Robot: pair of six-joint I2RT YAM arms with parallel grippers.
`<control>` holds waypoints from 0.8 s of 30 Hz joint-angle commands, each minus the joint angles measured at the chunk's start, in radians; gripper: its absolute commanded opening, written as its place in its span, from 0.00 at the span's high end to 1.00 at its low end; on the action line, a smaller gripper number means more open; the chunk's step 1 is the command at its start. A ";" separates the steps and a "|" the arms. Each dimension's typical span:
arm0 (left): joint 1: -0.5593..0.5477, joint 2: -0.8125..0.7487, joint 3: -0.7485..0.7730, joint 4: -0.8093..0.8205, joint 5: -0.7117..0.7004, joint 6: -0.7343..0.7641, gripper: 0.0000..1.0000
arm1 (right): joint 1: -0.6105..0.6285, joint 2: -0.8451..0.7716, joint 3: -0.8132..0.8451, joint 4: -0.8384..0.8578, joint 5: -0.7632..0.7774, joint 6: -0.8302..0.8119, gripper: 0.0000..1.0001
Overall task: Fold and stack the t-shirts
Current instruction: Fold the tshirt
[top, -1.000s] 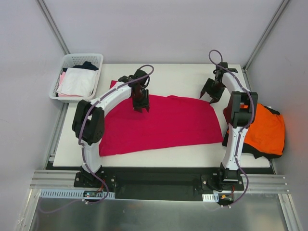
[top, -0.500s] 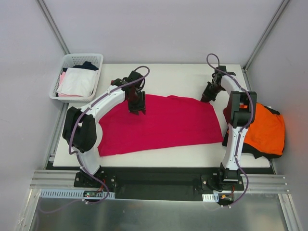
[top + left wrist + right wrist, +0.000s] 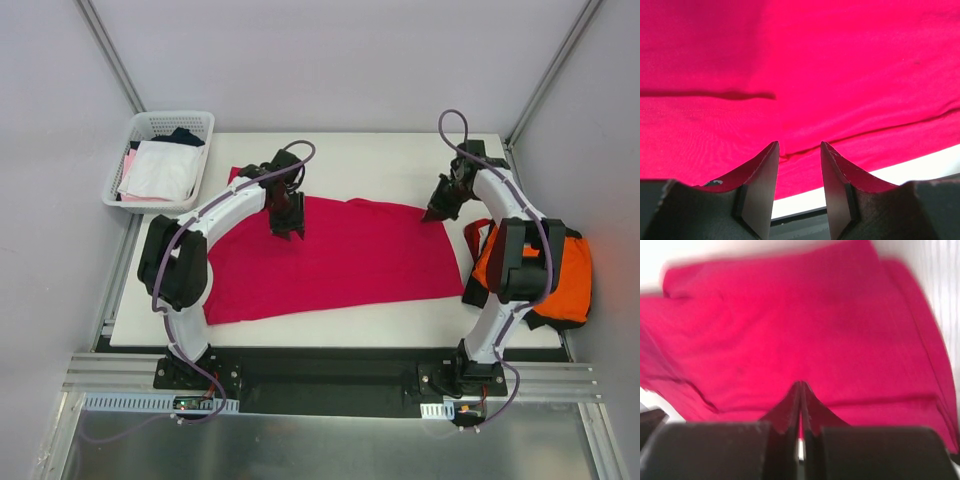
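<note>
The crimson t-shirt lies spread flat across the middle of the table and fills the left wrist view and the right wrist view. Over its far left part hangs my left gripper, jaws apart with nothing between them. My right gripper is at the shirt's far right corner, shut with its tips empty above the cloth. The orange t-shirt lies bunched at the table's right edge behind the right arm. Black cloth shows under its near edge.
A white mesh basket with white and pink garments stands off the table's far left corner. Bare white table runs along the far side behind the crimson shirt. Grey walls close in on both sides.
The right gripper has shut and moved slightly nearer at the shirt's corner, its elbow swinging out right. The left gripper barely moved over the shirt.
</note>
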 commanded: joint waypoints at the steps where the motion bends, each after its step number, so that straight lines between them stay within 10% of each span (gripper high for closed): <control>1: 0.008 -0.002 -0.015 0.027 -0.001 0.009 0.61 | 0.053 -0.112 -0.130 -0.019 0.033 -0.018 0.99; 6: 0.008 0.004 -0.021 0.033 0.010 0.004 0.61 | 0.044 -0.059 -0.103 -0.028 0.065 -0.050 0.87; 11: 0.008 0.011 -0.016 0.033 0.021 0.010 0.61 | -0.004 0.087 0.148 -0.060 -0.048 -0.041 0.51; 24: 0.008 -0.051 -0.079 0.033 -0.022 0.043 0.61 | -0.028 0.330 0.386 -0.056 -0.063 -0.001 0.48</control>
